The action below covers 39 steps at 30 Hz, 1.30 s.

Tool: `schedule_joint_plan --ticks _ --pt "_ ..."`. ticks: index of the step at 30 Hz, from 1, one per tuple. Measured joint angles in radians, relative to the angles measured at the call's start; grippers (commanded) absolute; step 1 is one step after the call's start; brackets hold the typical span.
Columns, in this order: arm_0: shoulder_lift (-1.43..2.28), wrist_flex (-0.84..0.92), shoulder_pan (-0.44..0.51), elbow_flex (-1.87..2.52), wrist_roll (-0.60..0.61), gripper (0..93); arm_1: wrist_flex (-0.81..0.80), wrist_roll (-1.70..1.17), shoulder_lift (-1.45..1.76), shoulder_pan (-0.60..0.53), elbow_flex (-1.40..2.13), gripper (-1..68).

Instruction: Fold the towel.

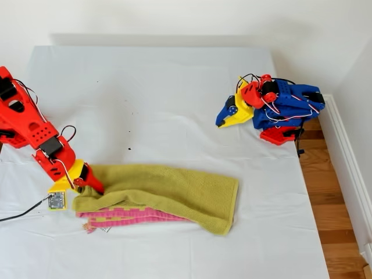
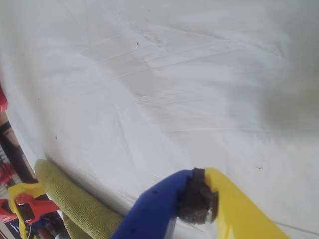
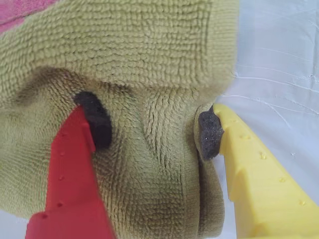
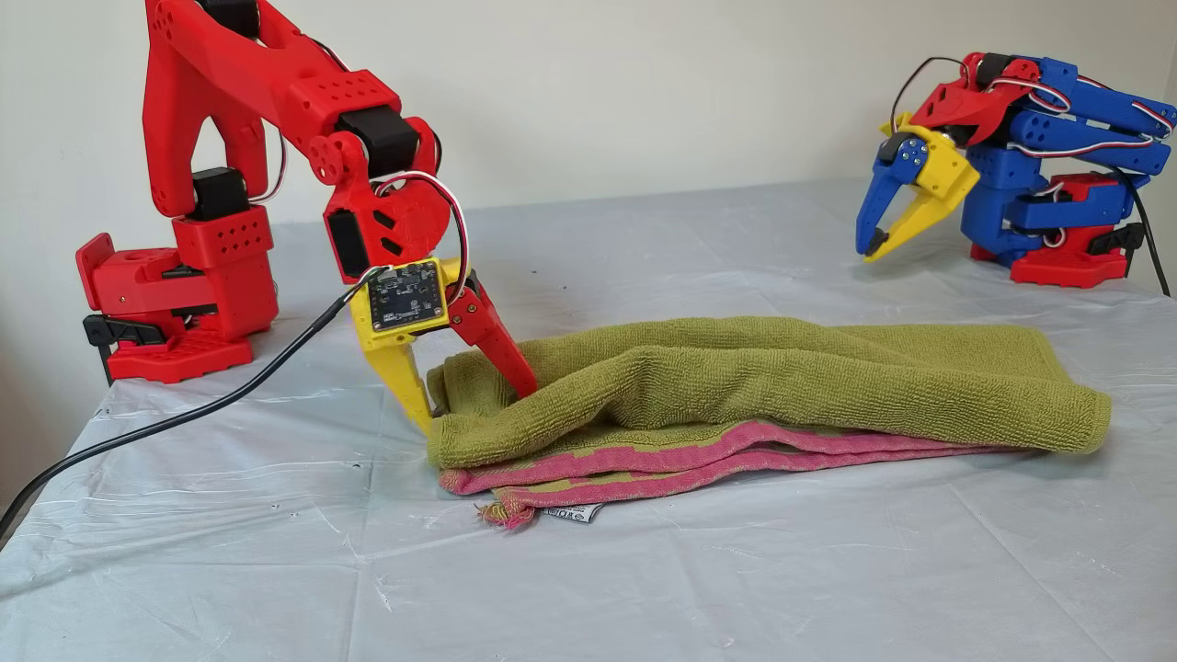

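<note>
The towel (image 1: 174,192) is yellow-green terry, with pink hems and a pink band at its 6 o'clock edge in the exterior view; my second gripper (image 3: 154,134) has one red finger, one yellow, both with dark pads; my first gripper (image 2: 197,201) is blue and yellow; the tablecloth (image 1: 151,93) is white.

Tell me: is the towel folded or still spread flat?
Folded lengthwise, loosely: the towel lies doubled over, its pink hem peeking out beneath the top layer.
</note>
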Motion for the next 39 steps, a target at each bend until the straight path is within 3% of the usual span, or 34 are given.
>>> schedule_joint_plan --ticks 4,9,17,27,35,39 --pt "0.000 -0.009 0.000 0.020 0.005 11.8 0.000 0.000 0.000 0.000 0.000 0.1" --pt "0.000 0.002 0.000 0.034 -0.008 1.7 0.000 0.000 0.000 0.000 0.000 0.1" --pt "0.026 0.077 0.000 0.029 -0.020 1.6 0.000 0.000 0.000 0.000 0.000 0.1" --pt "0.089 0.472 0.003 -0.112 -0.035 1.6 0.000 0.000 0.000 0.000 0.000 0.1" --pt "0.209 0.819 0.115 -0.207 -0.190 1.6 0.000 0.000 0.000 0.000 0.000 0.1" --pt "0.267 0.948 0.230 -0.273 -0.342 1.6 0.000 0.000 0.000 0.000 0.000 0.1"
